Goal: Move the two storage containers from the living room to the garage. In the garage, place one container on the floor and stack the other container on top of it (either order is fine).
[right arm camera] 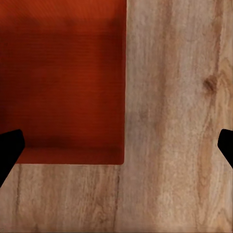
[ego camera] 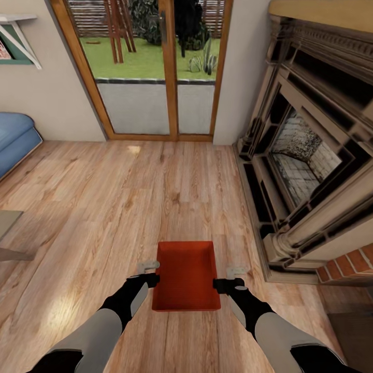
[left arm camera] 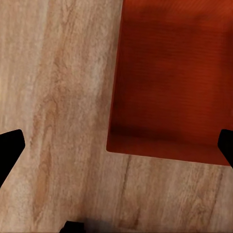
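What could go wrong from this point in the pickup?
Both grippers, left and right, flank the storage container with jaws open and nothing gripped; uneven closing might tip or push the thin-walled bin across the wood floor. The fireplace stands close on the right, so turning away risks a bump.

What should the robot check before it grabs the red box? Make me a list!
1. Red box lies between both arms on the wood floor: ok.
2. Left pincer open beside the box's left wall: ok.
3. Right pincer open beside the right wall: ok.
4. Box inside is empty: ok.
5. Fingers touching the box: not ok, both pincers are apart from it.
6. Second box located: cannot tell.
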You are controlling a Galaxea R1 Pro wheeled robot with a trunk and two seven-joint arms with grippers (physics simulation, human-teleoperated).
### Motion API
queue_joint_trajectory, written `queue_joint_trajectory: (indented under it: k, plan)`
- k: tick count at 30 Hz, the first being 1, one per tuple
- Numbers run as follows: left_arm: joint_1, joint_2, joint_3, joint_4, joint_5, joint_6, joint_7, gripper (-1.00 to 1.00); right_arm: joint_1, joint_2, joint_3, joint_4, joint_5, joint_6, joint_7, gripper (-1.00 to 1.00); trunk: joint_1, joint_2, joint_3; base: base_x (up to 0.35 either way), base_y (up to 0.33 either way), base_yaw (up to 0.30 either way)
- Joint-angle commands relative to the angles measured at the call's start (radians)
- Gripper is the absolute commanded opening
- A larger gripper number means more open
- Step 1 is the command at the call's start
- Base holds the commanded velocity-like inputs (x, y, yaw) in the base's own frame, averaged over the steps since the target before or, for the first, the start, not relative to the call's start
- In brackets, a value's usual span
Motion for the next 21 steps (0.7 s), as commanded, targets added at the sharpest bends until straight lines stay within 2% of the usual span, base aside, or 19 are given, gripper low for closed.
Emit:
queue_joint_trajectory:
  k: [1,21]
  plan:
    - [0.000,-0.001,0.004,-0.002,0.007,0.004,0.003,1.00,0.000,0.000,0.003,-0.001,0.003,0.006,-0.005,1.00,0.004,-0.008,-0.004,0.000,0.000,0.000]
    - [0.000,-0.001,0.003,-0.014,0.007,0.004,0.003,1.00,0.000,0.000,0.002,0.000,0.005,0.004,-0.005,1.00,0.081,-0.148,-0.067,0.000,0.000,0.000]
